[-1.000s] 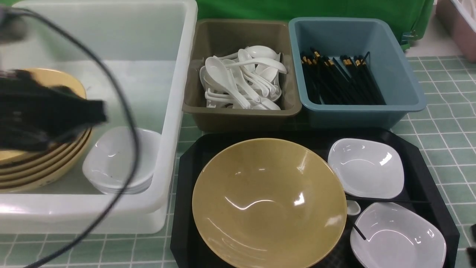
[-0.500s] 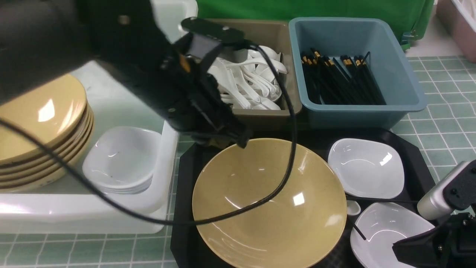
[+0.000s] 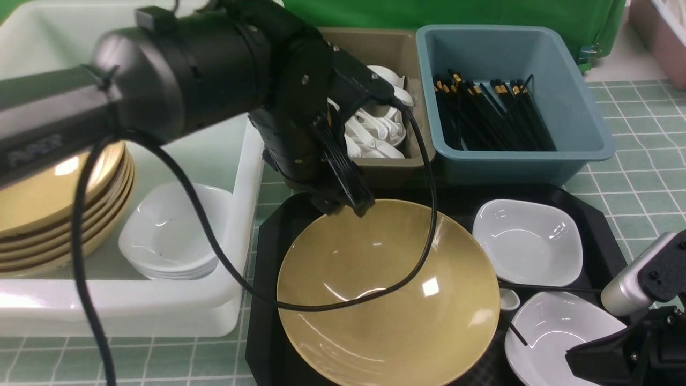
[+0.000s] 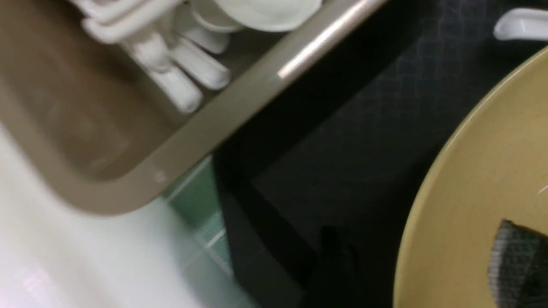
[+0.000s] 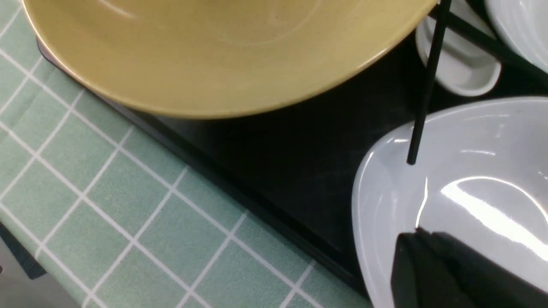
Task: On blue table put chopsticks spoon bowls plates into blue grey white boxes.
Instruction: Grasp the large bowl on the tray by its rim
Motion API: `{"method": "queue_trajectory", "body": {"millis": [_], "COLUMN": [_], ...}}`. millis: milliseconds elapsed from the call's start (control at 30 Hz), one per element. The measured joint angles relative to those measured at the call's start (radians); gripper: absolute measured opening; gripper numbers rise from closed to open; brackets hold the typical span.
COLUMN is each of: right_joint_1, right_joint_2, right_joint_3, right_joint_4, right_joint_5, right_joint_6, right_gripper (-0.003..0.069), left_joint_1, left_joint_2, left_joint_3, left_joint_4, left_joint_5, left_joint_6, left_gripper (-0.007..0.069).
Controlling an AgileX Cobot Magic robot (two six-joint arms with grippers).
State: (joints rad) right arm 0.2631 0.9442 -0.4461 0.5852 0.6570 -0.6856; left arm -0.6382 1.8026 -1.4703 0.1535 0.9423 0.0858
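A tan bowl (image 3: 386,300) sits on the black tray (image 3: 600,214), with two white plates (image 3: 528,241) (image 3: 557,332), a small spoon (image 3: 509,299) and a chopstick (image 3: 552,289) beside it. My left gripper (image 3: 345,206) is open at the bowl's far rim. In the left wrist view one finger (image 4: 518,256) is over the bowl's inside and the other is outside over the tray. My right gripper (image 3: 576,359) is shut and hovers over the near plate (image 5: 471,171), holding nothing. A chopstick (image 5: 424,85) rests its tip on that plate.
The white tub (image 3: 161,300) at left holds stacked bowls (image 3: 48,214) and plates (image 3: 171,230). The grey bin (image 3: 375,161) holds spoons and the blue bin (image 3: 584,123) holds chopsticks. The blue table (image 3: 643,177) shows around them. A pink crate (image 3: 659,32) stands far right.
My left arm swung from over the tub to the tray bowl's far rim and its jaws opened. My right arm came into view at the lower right, then held still.
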Motion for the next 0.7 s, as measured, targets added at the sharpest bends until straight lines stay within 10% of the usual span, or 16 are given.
{"method": "queue_trajectory", "body": {"millis": [333,700], "right_joint_1": [0.0,0.0], "right_joint_2": [0.0,0.0], "right_joint_3": [0.0,0.0], "right_joint_4": [0.0,0.0], "right_joint_5": [0.015,0.018], "right_joint_6": [0.0,0.0], "right_gripper": [0.0055,0.0068], "left_joint_1": [0.0,-0.006], "left_joint_2": [0.148,0.111], "left_joint_3": [-0.001,-0.062], "left_joint_4": [-0.066,-0.076], "left_joint_5": [-0.022,0.118], "left_joint_6": [0.084,0.16], "left_gripper": [0.0449,0.016]}}
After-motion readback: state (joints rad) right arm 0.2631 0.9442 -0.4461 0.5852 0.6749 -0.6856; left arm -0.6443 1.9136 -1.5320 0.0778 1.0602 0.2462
